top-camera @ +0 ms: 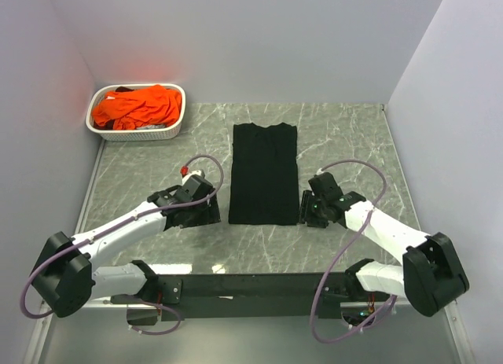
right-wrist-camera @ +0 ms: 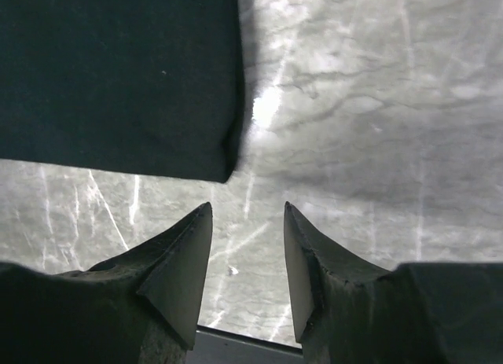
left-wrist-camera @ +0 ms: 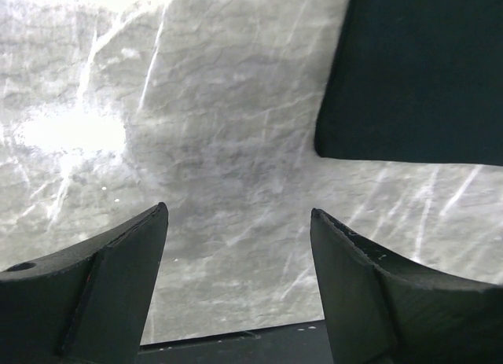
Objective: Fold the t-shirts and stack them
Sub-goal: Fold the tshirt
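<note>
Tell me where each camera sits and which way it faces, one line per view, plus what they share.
Top external: above and behind the arms, looking down on the table, black tee, basket of orange tees; both arms show.
Left wrist: on the left arm, looking past the open left gripper at the tee's near left corner.
Right wrist: on the right arm, looking past the closing right gripper at the tee's near right corner.
Shared: all three see the black tee and marble table.
</note>
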Controlling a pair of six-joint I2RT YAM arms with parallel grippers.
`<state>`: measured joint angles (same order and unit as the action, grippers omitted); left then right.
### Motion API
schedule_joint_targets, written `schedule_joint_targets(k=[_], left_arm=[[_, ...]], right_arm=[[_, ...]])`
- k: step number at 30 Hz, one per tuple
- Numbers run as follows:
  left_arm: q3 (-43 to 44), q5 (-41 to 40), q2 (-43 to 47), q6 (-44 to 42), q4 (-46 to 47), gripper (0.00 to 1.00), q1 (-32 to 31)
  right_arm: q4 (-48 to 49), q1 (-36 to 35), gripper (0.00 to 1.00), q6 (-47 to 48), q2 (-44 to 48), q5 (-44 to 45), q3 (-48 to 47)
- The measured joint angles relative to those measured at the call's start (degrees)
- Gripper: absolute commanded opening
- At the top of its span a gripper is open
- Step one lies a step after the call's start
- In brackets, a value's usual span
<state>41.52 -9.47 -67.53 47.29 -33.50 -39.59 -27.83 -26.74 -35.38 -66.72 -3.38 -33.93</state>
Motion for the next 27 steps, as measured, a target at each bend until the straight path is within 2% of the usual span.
schedule_joint_targets(k=[19,27], left_arm=[[0.0,-2.03,-3.37,0.44,-0.2,0.79,-3.54],[0.0,-2.47,-4.7,0.5,-0.22,0.79,-4.11]], right_arm=[[2.36,-4.66,0.45,-4.63,-13.97,5.03,-5.77],[1.51,-7.32,0.36,-5.73,-17.53,8.35,-8.66]])
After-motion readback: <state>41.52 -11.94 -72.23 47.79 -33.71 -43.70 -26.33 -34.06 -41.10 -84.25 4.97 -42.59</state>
